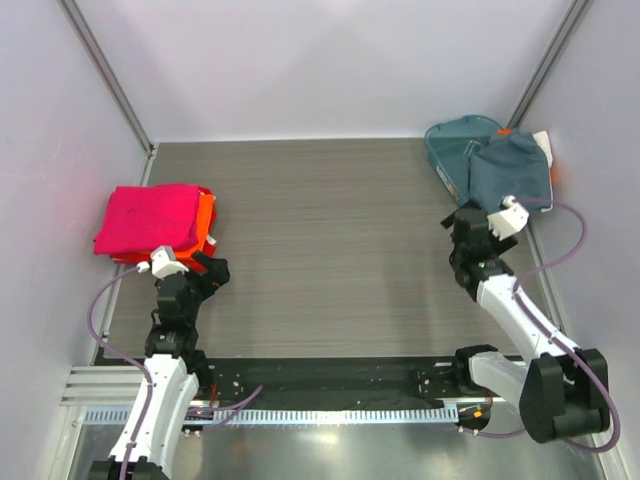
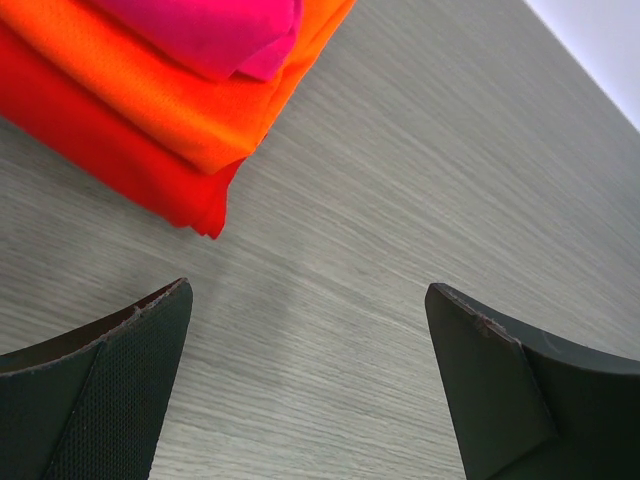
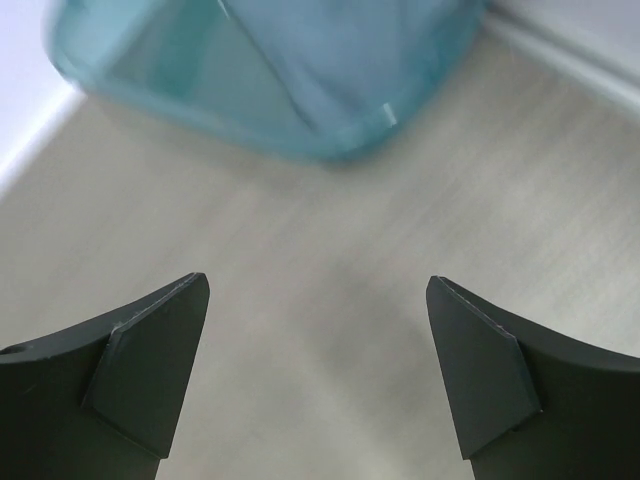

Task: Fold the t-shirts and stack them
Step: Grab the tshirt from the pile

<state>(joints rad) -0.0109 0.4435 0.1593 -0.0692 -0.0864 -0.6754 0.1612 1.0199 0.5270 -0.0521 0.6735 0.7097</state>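
A folded magenta pink t-shirt [image 1: 148,217] lies on top of folded orange-red shirts [image 1: 205,220] at the table's left edge; the stack's corner also shows in the left wrist view [image 2: 190,120], with the pink one on top [image 2: 220,30]. A slate blue-grey t-shirt [image 1: 511,171] is heaped in the teal tub [image 1: 448,140] at the back right. My left gripper [image 1: 212,270] is open and empty just in front of the stack [image 2: 308,300]. My right gripper [image 1: 462,222] is open and empty over bare table just short of the tub [image 3: 318,290]. No white shirt shows clearly.
The teal tub [image 3: 290,90] stands against the right wall in the back corner. White walls close in the table on the left, back and right. A black rail with a cable chain [image 1: 330,385] runs along the near edge between the arm bases.
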